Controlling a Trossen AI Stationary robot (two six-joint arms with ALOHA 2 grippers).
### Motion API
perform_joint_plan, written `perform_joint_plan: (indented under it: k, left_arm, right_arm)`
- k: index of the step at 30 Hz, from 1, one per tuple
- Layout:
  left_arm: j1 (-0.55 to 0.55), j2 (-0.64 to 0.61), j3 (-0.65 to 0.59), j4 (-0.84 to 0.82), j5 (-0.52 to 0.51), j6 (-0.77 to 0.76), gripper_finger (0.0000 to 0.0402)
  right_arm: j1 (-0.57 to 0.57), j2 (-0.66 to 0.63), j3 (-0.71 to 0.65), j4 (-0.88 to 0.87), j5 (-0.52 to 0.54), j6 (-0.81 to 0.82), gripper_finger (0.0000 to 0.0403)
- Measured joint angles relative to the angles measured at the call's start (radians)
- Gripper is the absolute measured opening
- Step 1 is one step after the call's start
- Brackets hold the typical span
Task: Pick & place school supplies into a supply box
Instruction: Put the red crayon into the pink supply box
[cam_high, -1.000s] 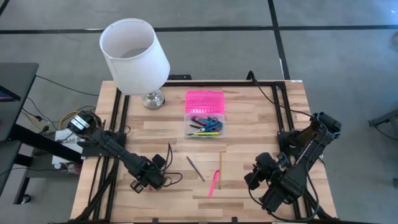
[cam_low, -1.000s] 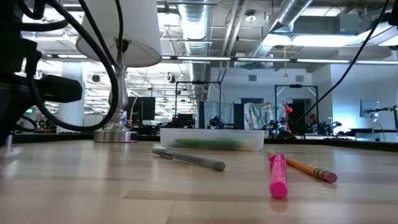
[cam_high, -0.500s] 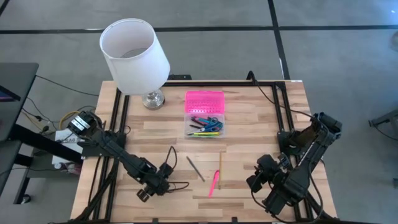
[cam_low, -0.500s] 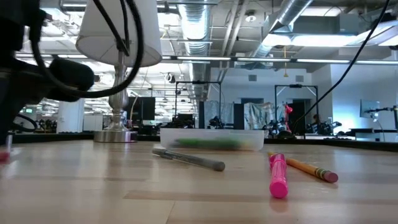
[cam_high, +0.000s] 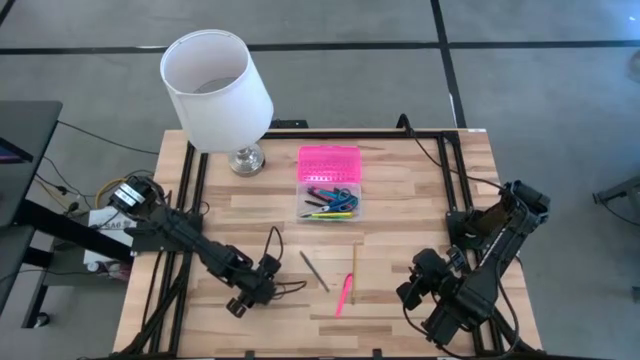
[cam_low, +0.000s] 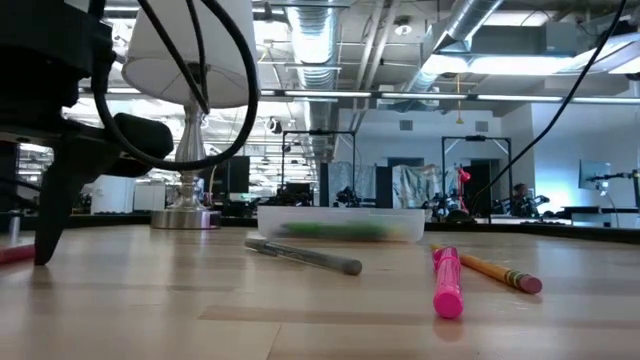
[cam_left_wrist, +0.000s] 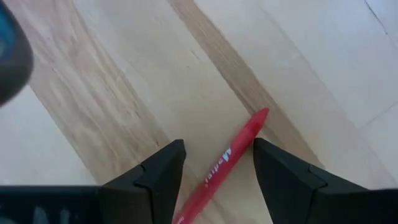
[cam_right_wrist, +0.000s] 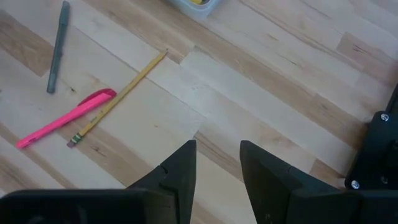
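The supply box (cam_high: 330, 202) sits at the table's middle far part. Its pink lid (cam_high: 329, 160) lies open behind the clear base, which holds several pens and blue-handled scissors. On the table nearer me lie a grey pen (cam_high: 314, 270), a pencil (cam_high: 353, 272) and a pink marker (cam_high: 344, 293). A red pen (cam_left_wrist: 245, 127) lies flat on the wood at the near left. My left gripper (cam_left_wrist: 219, 144) stands open over it, pointing steeply down with one finger on either side of the pen. My right gripper (cam_high: 413, 287) hovers open at the near right.
A white lamp (cam_high: 215, 90) stands on its metal foot (cam_high: 246, 160) at the far left. Black frame rails (cam_high: 190, 190) run along the table's left and right sides. Bare wood lies between the loose pens and the near edge.
My left gripper has gone a little toward the table's right edge. Its fingers have tipped steeper, and in the low view one dark finger now reaches down to the wood. The pens have not moved.
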Motion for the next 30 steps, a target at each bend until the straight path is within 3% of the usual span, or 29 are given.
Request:
perform_joint_plan:
  k: [12,22,30]
  left_arm:
    - [0.044,-0.002,-0.033,0.004,0.019,0.023,0.0184]
    - [0.046,-0.001,-0.035,0.01,0.005,0.002,0.0117]
    - [0.047,-0.001,-0.035,0.01,-0.006,-0.084,0.0087]
  right_arm:
    - [0.0,0.0,0.0,0.0,-0.001,0.0,0.0118]
    - [-0.002,0.0,0.0,0.0,-0.002,0.0,0.0118]
    - [-0.002,0.0,0.0,0.0,-0.002,0.0,0.0118]
